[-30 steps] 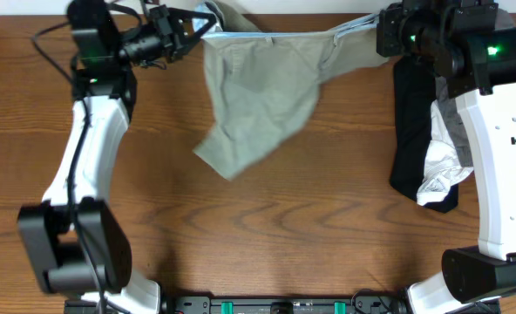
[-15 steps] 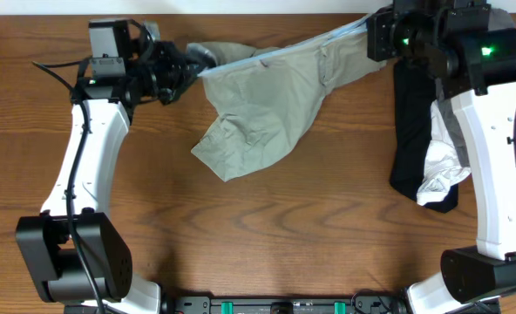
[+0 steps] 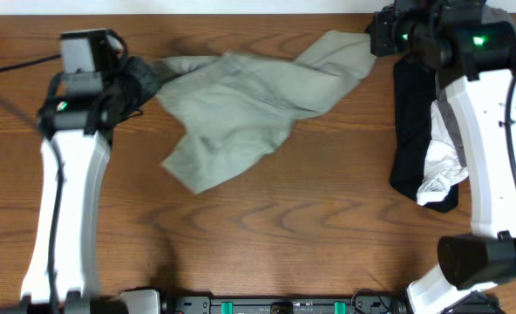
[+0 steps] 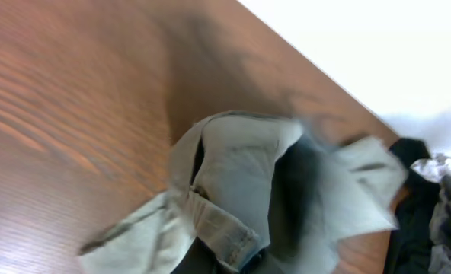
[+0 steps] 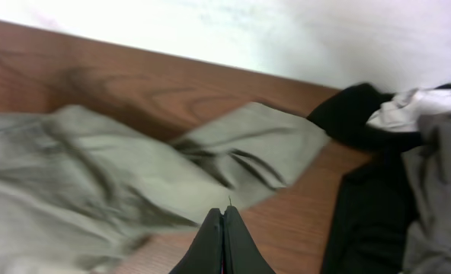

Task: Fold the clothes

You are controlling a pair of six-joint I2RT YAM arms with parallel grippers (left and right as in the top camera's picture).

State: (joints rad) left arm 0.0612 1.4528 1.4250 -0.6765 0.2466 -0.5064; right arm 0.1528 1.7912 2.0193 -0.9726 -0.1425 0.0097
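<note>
As they lie, khaki shorts [image 3: 241,100]: long axis left–right, between your arms.
Left gripper [image 3: 141,77]: pinched closed on the shorts' left end.
Right gripper [image 5: 222,221]: pinched closed, empty.

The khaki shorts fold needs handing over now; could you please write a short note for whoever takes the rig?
Left claw: seems shut on the left end of the khaki shorts; the wrist view is blurred.
Right claw: shut, empty, near their right end.
Shorts: crumpled on the far side of the table; a black garment lies apart at right.
Done: no fold yet.
Left: flatten, then fold.
</note>
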